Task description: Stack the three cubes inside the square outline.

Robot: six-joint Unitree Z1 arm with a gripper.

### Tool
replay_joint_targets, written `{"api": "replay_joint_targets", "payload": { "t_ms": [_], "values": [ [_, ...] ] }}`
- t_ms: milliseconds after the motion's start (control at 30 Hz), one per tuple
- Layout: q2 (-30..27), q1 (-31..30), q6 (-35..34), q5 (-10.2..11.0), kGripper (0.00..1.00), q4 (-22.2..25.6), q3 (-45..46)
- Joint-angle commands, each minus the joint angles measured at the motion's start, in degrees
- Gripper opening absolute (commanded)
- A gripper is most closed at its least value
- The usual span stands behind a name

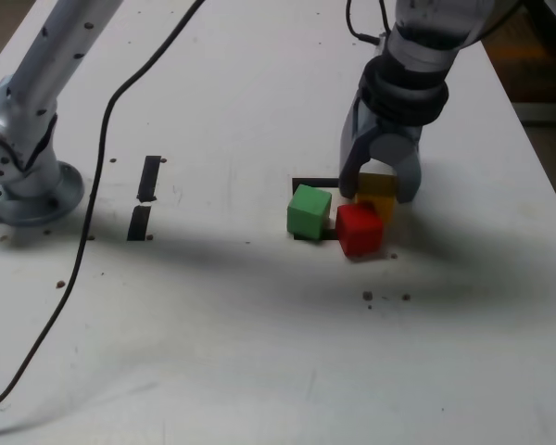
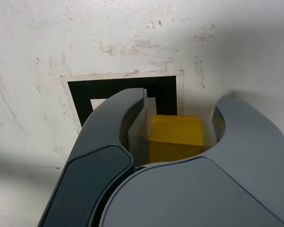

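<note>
Straddling the yellow cube, gripper spread with gaps either side, green cube and red cube near the square outline.

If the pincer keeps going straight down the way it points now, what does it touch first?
Most likely the yellow cube, which already sits between the open jaws of the pincer. Below that is the table at the black square outline. How much gap is left is unclear.

high ext cam; close wrist cam downward
</note>
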Motion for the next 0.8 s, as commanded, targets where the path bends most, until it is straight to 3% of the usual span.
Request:
{"api": "replay_joint_targets", "payload": {
  "t_ms": [0,133,367,767],
  "values": [
    [-0.36,-0.09,0.12,0.09,0.20,-0.19,0.17],
    [-1.25,-0.09,0.17,0.62,0.16,0.33,-0.16],
    [-5.05,1.16,0.21,3.48,0.15,3.34,-0.57],
    [-12.33,11.56,3.53,4.43,0.16,3.79,7.13]
  ]
}}
